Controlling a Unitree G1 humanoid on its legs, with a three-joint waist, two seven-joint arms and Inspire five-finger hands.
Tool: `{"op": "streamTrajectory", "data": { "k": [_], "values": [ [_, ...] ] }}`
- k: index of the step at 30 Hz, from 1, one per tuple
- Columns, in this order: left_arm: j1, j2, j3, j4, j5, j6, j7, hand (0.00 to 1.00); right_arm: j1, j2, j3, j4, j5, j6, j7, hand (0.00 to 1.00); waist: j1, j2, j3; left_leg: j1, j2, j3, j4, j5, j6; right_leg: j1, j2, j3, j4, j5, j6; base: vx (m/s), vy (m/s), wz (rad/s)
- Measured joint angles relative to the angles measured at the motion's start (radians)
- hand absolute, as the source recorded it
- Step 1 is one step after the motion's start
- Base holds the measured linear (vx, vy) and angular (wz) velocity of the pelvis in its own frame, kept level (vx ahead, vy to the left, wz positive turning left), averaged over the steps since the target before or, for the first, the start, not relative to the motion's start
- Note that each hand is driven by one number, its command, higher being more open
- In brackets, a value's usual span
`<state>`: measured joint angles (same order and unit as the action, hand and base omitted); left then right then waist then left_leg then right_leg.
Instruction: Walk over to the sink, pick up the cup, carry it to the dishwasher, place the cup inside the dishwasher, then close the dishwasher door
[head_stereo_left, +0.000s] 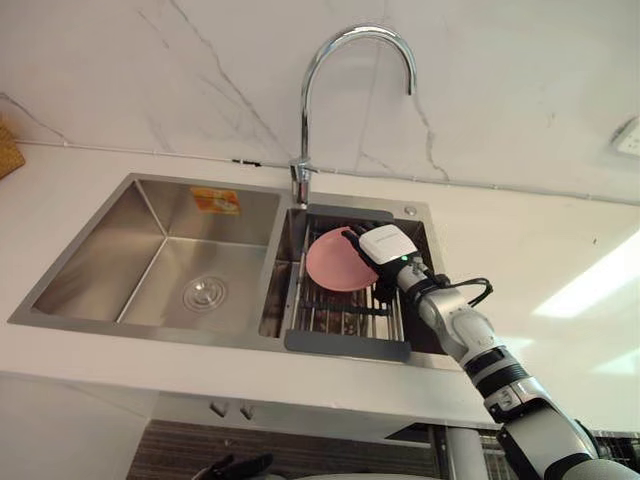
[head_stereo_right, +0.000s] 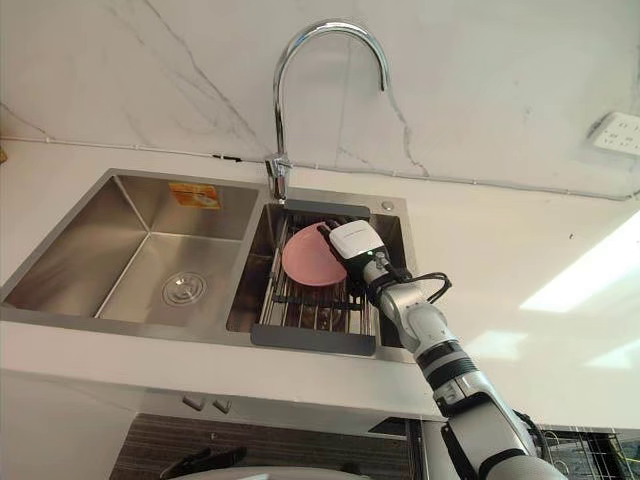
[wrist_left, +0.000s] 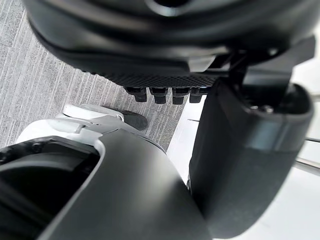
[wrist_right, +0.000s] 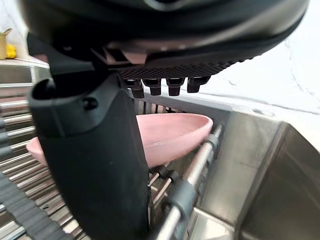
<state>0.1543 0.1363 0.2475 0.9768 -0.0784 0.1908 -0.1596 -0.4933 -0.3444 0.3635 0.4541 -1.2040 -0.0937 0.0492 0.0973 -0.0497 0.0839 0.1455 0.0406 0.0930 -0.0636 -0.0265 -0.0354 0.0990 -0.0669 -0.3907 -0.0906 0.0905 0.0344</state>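
The pink bowl (head_stereo_left: 330, 262), the one dish here and more a shallow bowl than a cup, leans on the grey-framed rack (head_stereo_left: 345, 345) that sits in the sink's (head_stereo_left: 150, 215) right basin, just in front of the faucet (head_stereo_left: 305, 100) at the sink's back edge. The right robot hand (head_stereo_left: 385, 245) reaches into that same basin and lies against the bowl's right rim. It is spread, with the fingers (wrist_right: 170, 85) above the rim and the thumb (wrist_right: 95, 165) apart from them in front of the bowl; whether they touch it I cannot tell. The white surface (head_stereo_left: 540, 250) surrounds the sink. The left robot hand (wrist_left: 165, 55) hangs below the sink's level over grey floor (wrist_left: 40, 90), its fingers relaxed and holding nothing.
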Motion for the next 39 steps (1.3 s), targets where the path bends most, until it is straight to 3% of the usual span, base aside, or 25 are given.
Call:
{"op": "streamTrajectory", "data": {
  "k": [8,18,33,38,39],
  "values": [
    [0.001,0.003,-0.009,-0.001,-0.001,0.001,0.0,1.0,-0.004,0.0,0.012,0.055,-0.019,-0.006,-0.113,0.0,0.0,-0.001,0.0,0.0,-0.004,-0.004,-0.005,0.006,0.004,0.0,-0.004,-0.007,0.0,0.0,0.0,0.0,0.005,0.02],
    [0.008,0.003,-0.02,-0.009,-0.001,-0.026,0.012,1.0,-0.004,-0.009,0.015,0.097,-0.052,0.003,-0.349,0.0,-0.004,0.0,0.001,-0.004,-0.005,-0.005,-0.014,0.012,0.007,-0.006,-0.004,-0.008,0.001,0.0,0.0,0.0,0.0,0.0],
    [0.028,-0.005,-0.018,-0.026,-0.002,-0.069,0.031,1.0,-0.003,-0.028,-0.049,0.078,0.066,-0.018,-0.396,0.0,-0.006,0.009,0.011,-0.004,-0.006,-0.003,-0.015,0.012,0.007,-0.008,-0.004,-0.002,0.004,0.0,0.0,0.0,0.0,0.0],
    [0.032,-0.007,-0.017,-0.027,-0.002,-0.075,0.033,1.0,0.022,-0.033,-0.078,0.0,0.156,-0.025,-0.398,0.0,-0.013,0.011,0.012,-0.004,-0.005,0.001,-0.014,0.012,0.007,-0.01,-0.004,0.003,0.004,0.0,0.0,0.0,0.0,0.0],
    [0.033,-0.007,-0.017,-0.028,-0.002,-0.079,0.033,1.0,0.034,-0.033,-0.091,-0.023,0.18,-0.027,-0.398,1.0,-0.014,0.011,0.012,-0.003,-0.005,0.002,-0.014,0.012,0.007,-0.01,-0.004,0.004,0.004,0.0,0.0,0.0,0.0,0.0]
  ]
}}
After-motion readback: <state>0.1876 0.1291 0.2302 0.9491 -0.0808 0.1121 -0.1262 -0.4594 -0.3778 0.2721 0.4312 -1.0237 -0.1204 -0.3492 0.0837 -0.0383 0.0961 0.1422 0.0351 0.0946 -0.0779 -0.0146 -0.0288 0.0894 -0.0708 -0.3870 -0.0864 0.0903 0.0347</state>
